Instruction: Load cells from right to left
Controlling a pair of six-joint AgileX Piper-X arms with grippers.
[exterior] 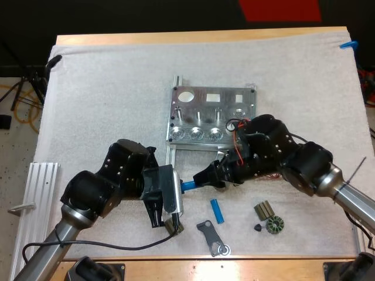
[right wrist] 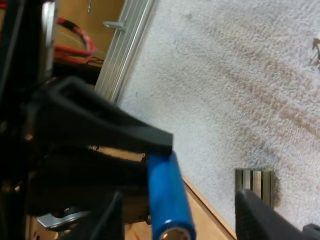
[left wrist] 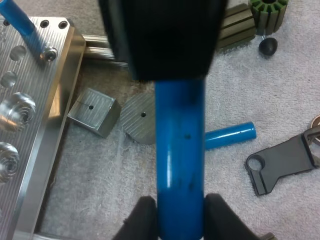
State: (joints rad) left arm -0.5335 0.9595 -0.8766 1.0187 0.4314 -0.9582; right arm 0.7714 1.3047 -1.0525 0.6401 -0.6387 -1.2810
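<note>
rail (exterior: 35, 193): lies at the left edge of the mat (exterior: 117, 88), well apart from the work; it has no part in this step, I judge
left gripper (left wrist: 180, 220): clenched on the held cell (exterior: 188, 186), one finger pressing on each side of its near end; this keeps the cell level above the mat with its free end offered rightward
held cell: in the air between the two grippers, near the fixture's near edge; it touches no socket
fixture (exterior: 199, 106): flat on the mat at mid-table; the three round sockets in its near row look empty; in the left wrist view a standing cell (left wrist: 22, 25) rises by the plate's corner, so loading has probably begun at the right
right gripper (exterior: 202, 179): jaws released, fingers apart on either side of the held cell's far end; placed so as to take it, a hand-over by my reading, since this arm sits nearer the right-hand sockets
spare cell (exterior: 217, 211): lies on the mat just beside the grippers; within reach for a later turn
parts (exterior: 268, 218): dark pieces on the mat to the right of the spare cell; out of the way of the hand-over
</note>
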